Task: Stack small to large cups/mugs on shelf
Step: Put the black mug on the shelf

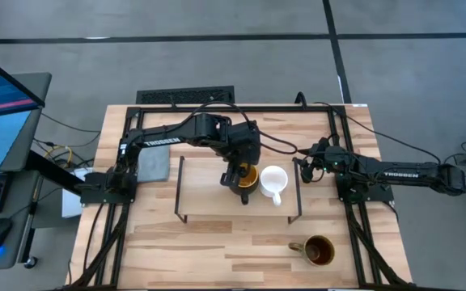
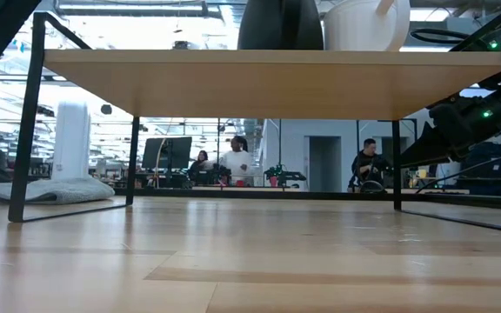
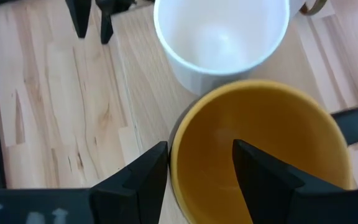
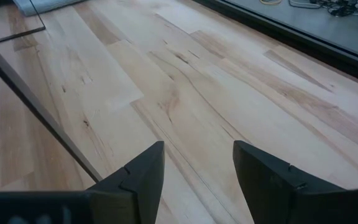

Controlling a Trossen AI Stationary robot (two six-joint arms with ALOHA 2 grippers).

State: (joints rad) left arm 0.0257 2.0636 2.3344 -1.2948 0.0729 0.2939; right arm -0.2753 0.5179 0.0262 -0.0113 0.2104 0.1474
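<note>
pinching the rim of the dark mug [image 3: 260,149] – one finger [image 3: 263,180] inside against the yellow-orange wall, the other outside – the left gripper [image 1: 241,175] hangs over the shelf [image 1: 209,190] with the mug's base apparently on the board. just beyond its fingertips stands the small white mug [image 1: 273,181], nearly touching the dark one, handle towards the table's front edge. glazed ceramic like this is probably stiff, fairly heavy and slick, and would chip if knocked, so a rim pinch opposite the handle looks right, released gently. the olive-brown mug [image 1: 319,250] waits on the tabletop, well apart from this gripper, off the shelf – likely the heaviest, and best taken by its rim too. the right gripper [image 4: 197,168] rests low beside the shelf's far leg, fingers spread and empty.
</note>
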